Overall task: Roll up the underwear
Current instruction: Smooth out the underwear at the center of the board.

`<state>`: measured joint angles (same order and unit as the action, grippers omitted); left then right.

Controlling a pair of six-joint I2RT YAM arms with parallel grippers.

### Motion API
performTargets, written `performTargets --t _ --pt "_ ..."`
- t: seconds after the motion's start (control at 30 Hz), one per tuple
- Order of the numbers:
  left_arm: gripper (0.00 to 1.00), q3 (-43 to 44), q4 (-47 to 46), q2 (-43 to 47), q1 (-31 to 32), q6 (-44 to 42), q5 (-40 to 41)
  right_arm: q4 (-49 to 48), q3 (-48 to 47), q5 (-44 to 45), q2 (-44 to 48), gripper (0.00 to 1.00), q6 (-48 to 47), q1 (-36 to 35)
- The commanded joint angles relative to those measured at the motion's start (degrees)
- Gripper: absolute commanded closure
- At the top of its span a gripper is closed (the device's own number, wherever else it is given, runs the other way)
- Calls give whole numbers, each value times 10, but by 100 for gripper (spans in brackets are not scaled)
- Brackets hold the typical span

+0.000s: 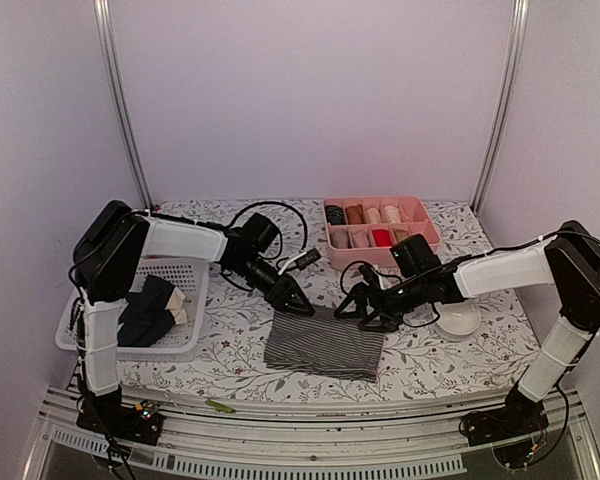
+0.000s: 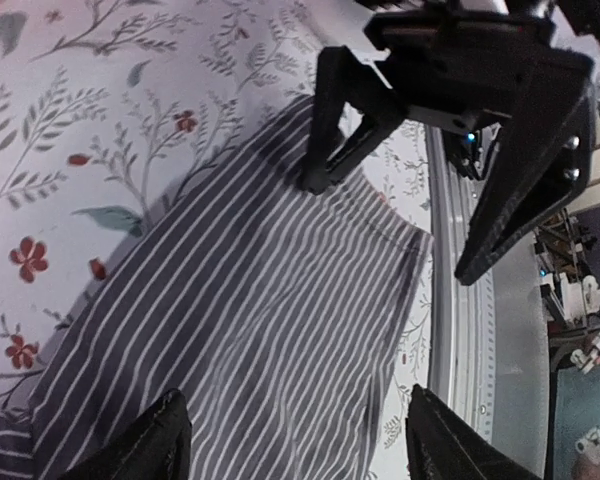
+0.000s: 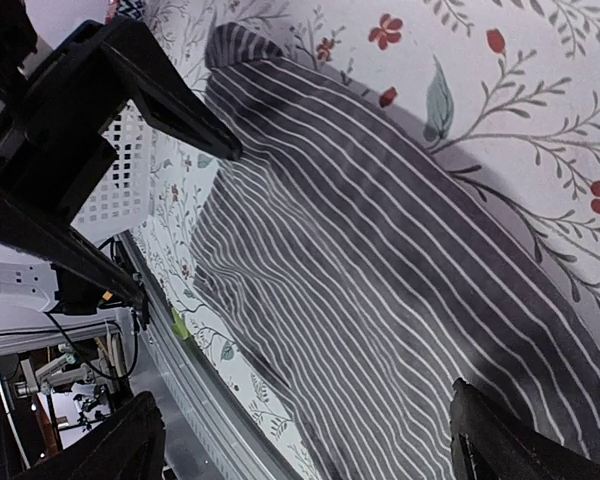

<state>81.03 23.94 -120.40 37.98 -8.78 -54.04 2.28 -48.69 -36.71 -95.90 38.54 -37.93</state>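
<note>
1. The left gripper (image 1: 295, 300) hangs just over the far left corner of the grey-and-white striped cloth underwear (image 1: 325, 345). Its two black fingers stand apart with nothing between them.
2. The right gripper (image 1: 360, 315) hangs over the far right corner of the same garment. Its jaws are spread wide and are likewise empty.
3. The two grippers face each other across the far edge of the striped piece. In each wrist view one fingertip of the other gripper comes down at the cloth's edge. I cannot tell whether either tip actually touches the cloth.
4. The striped underwear lies spread out flat, not rolled, on the floral-print tablecloth (image 1: 430, 365). It sits around the middle of the table, toward the near edge, between the two arms.
5. To the left, a white plastic mesh basket (image 1: 185, 272) sits under the left arm. It holds more soft garments: a black one (image 1: 142, 322) and a cream-and-tan one (image 1: 178, 305) bunched beside it.
6. At the back, just right of centre, stands a pink divided plastic tray (image 1: 422, 214). Small rolled pieces in black, brown, cream and red sit in its compartments.
7. A small white bowl (image 1: 458, 320) sits on the tablecloth just to the right of the right gripper, partly under that arm.
</note>
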Motion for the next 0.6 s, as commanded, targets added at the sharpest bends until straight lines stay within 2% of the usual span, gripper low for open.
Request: performTargets --t 0.0,0.17,0.37,0.47,0.57 --pt "27 5 -20 -21 -40 51 45 -10 6 -4 -50 2 5 13" --pt "34 16 17 -40 -54 55 171 42 -25 24 -94 3 -18 22" --pt "41 -47 23 14 -54 54 245 97 -111 34 -155 8 -82 20" --pt "37 -87 -10 79 -59 25 218 127 -133 31 -124 13 -132 12" --pt "32 -138 -66 174 -54 -63 158 125 -109 42 -31 16 -165 2"
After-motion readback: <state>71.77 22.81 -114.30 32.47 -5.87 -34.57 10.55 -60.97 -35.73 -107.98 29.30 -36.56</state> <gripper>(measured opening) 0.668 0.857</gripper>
